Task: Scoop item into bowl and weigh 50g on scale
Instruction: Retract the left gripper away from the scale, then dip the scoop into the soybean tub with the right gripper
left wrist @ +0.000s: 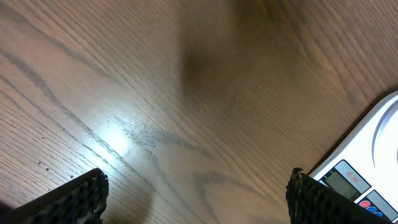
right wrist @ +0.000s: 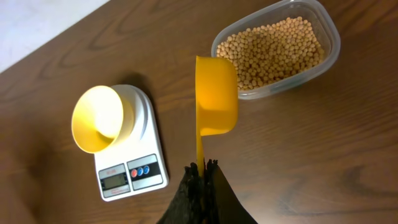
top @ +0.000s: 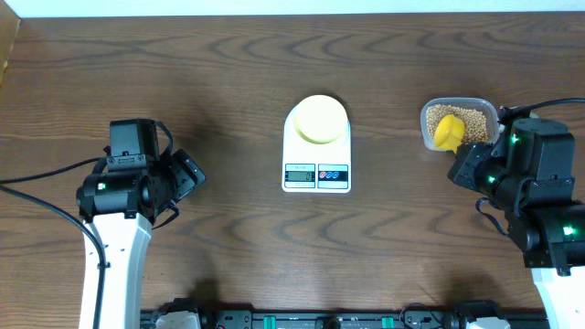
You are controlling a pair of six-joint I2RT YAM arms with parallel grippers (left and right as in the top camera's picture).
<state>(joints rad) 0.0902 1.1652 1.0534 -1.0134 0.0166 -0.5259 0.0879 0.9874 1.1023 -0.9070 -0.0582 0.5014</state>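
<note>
The pale-yellow bowl (top: pixel 320 118) sits on the white scale (top: pixel 317 172) at the table's middle; both show in the right wrist view, bowl (right wrist: pixel 97 118) and scale (right wrist: pixel 134 175). Tan beans (top: pixel 475 125) fill a clear plastic container (top: pixel 489 111) at the right, also in the right wrist view (right wrist: pixel 273 51). My right gripper (right wrist: pixel 203 168) is shut on the handle of a yellow scoop (right wrist: pixel 216 96), whose cup hangs over the container. My left gripper (left wrist: pixel 198 193) is open and empty above bare wood, left of the scale (left wrist: pixel 367 180).
The scale's display and three buttons (top: pixel 316 174) face the front edge. A black rail with fixtures (top: pixel 311 320) runs along the front edge. Bare wooden tabletop (top: pixel 228 82) surrounds everything.
</note>
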